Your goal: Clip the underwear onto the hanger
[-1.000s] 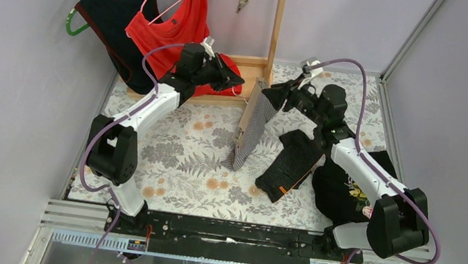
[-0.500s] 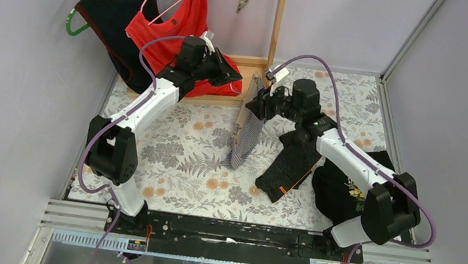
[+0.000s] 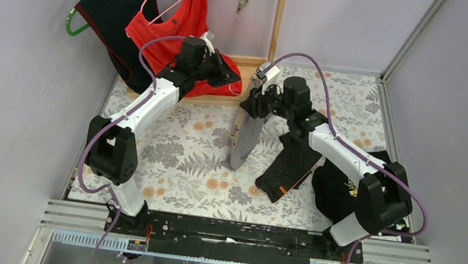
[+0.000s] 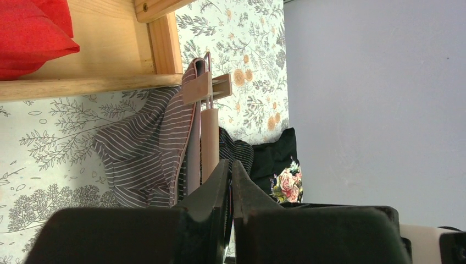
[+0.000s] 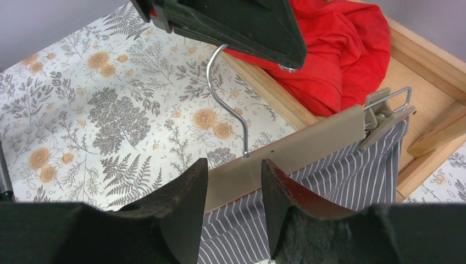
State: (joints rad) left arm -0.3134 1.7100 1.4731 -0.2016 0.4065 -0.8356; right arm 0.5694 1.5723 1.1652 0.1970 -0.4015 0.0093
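Wooden rack frame (image 3: 276, 23) stood close behind both grippers, red top (image 3: 184, 21) just to left. Floral table (image 3: 174, 158) lay open toward near edge. Left gripper (image 3: 232, 78) pressed together on hanger (image 5: 308, 140) hook. Right gripper (image 5: 233, 176) half spread astride bar middle, grip unclear. Striped underwear (image 3: 247, 140) hung from far clip (image 5: 384, 113) over table centre, bunched and drooping.
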